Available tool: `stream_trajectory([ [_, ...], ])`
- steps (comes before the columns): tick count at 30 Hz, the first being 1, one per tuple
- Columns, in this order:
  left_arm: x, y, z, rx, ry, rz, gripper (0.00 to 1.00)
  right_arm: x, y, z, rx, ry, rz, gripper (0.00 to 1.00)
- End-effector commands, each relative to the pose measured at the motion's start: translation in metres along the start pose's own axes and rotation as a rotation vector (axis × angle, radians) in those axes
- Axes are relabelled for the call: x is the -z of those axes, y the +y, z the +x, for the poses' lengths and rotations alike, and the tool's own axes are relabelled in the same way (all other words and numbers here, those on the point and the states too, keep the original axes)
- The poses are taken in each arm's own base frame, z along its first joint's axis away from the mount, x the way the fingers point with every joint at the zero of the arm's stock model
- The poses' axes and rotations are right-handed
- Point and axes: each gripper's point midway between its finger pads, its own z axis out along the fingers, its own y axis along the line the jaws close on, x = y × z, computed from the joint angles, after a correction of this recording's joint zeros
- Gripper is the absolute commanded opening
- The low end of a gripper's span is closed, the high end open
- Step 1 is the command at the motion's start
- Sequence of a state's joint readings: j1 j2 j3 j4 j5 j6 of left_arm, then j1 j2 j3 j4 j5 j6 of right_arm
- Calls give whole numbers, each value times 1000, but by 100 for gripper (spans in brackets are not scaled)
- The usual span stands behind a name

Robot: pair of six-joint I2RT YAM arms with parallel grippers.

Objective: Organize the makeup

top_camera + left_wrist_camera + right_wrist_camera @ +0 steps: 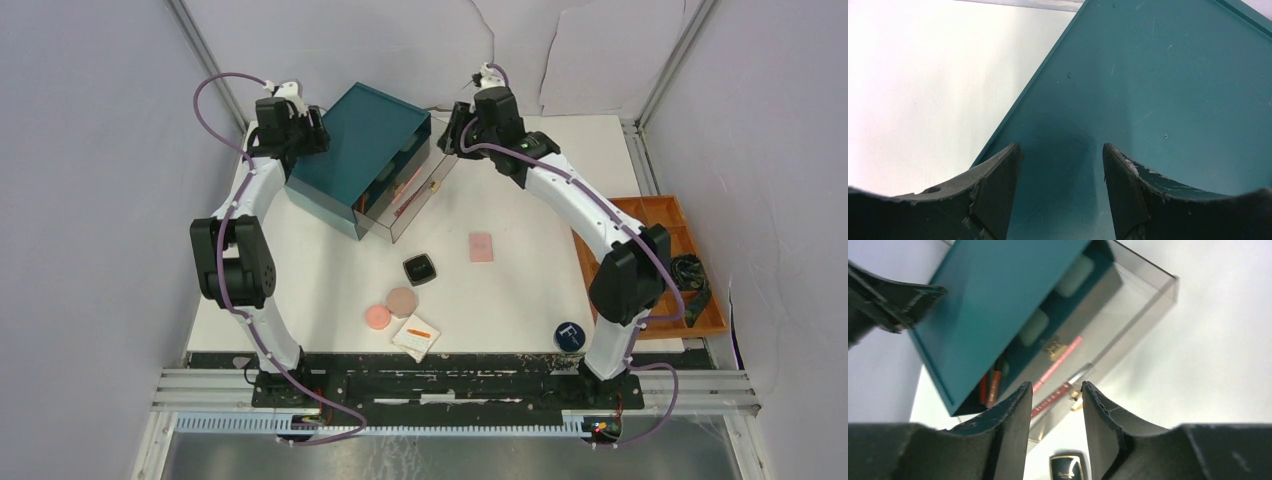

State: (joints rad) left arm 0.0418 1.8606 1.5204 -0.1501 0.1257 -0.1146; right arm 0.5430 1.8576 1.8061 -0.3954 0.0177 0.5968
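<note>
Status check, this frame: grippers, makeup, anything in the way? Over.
Left gripper open, empty, over teal box. Right gripper open, empty, above open drawer. Sticks in drawer; compact, pink square, pink disc, beige disc, pad, tin loose on table. Nothing blocking them.

One sign reads clearly: a white "T" on the lid of the dark-blue round tin (570,335), toward five o'clock in the top view. Gold script on the black square compact (1066,467) and print along the pink stick (1058,363) are there too, but too blurred to read
</note>
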Motion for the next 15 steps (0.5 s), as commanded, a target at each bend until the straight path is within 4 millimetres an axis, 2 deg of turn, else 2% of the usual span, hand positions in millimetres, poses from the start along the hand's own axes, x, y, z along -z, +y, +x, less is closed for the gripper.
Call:
stream_trajectory([
  [1,-6,20,67,30,216,-54,69,7,-46,30,43,63,139,42],
  [4,-5,19,65,32,211,-52,69,7,-67,59,44,132,199,25],
  [5,-6,19,65,32,210,-50,69,6,-70,67,36,152,209,10],
  [6,-5,19,65,33,210,-50,69,3,-72,76,30,178,207,2],
  [10,-6,19,65,33,211,-50,69,-14,-64,93,0,238,147,1],
  [15,-6,18,64,33,210,-46,69,-36,-48,88,-32,230,81,1],
])
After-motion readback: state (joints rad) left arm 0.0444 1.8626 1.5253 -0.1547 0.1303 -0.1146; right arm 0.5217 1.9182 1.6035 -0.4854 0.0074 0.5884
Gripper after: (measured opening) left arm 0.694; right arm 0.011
